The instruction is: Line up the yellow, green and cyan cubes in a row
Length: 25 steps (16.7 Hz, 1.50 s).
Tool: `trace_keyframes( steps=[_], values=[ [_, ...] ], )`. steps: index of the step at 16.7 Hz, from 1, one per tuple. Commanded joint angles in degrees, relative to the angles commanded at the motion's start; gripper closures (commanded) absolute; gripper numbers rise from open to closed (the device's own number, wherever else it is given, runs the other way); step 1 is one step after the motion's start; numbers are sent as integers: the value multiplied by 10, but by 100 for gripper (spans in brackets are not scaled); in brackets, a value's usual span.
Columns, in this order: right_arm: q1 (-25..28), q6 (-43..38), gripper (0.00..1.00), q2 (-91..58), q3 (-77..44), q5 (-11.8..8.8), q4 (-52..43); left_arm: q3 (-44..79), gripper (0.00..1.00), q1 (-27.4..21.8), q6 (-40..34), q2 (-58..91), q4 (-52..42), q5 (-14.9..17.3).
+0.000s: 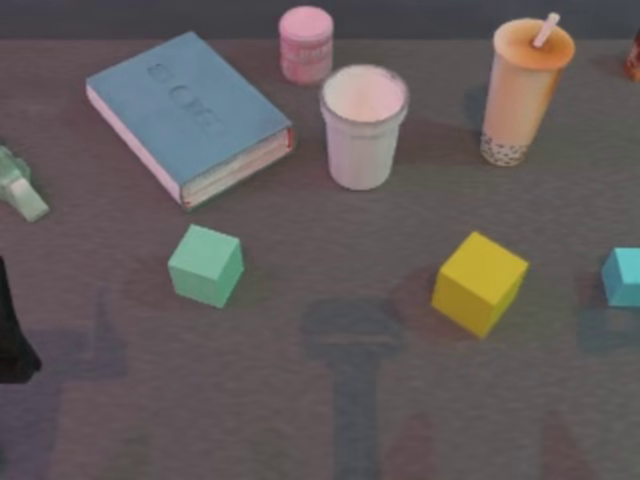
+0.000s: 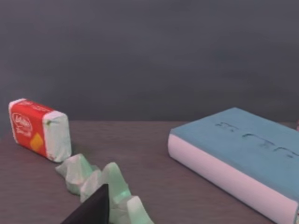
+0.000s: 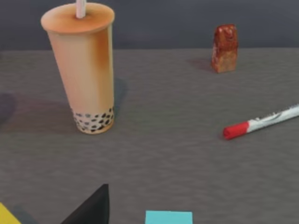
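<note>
The mint green cube sits left of centre on the table. The larger yellow cube rests right of centre, and the small cyan cube lies at the right edge. All three stand apart, roughly in one band across the table. My left gripper shows as a black shape at the left edge, well away from the green cube. My right gripper is outside the top view. In its wrist view a dark part of it sits close beside the cyan cube, with a yellow cube corner nearby.
Behind the cubes stand a blue book, a pink jar, a white cup and a bubble tea. A pale green bottle-like item lies far left by a red packet. A red-capped marker and a brown figurine lie far right.
</note>
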<state>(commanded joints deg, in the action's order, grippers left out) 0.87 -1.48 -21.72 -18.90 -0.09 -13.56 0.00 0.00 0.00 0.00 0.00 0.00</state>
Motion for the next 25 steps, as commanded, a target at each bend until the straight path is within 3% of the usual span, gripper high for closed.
trace_keyframes(
  steps=[9,15,19,25],
  values=[
    [15,-25,0,-540,-369,3,-287,0,0,0,0,0,0,0],
    [24,-40,0,-800,-567,3,-434,0,0,0,0,0,0,0],
    [27,-45,0,-889,-640,2,-482,0,0,0,0,0,0,0],
    [24,-45,0,-897,-648,2,-486,0,0,0,0,0,0,0]
  ],
)
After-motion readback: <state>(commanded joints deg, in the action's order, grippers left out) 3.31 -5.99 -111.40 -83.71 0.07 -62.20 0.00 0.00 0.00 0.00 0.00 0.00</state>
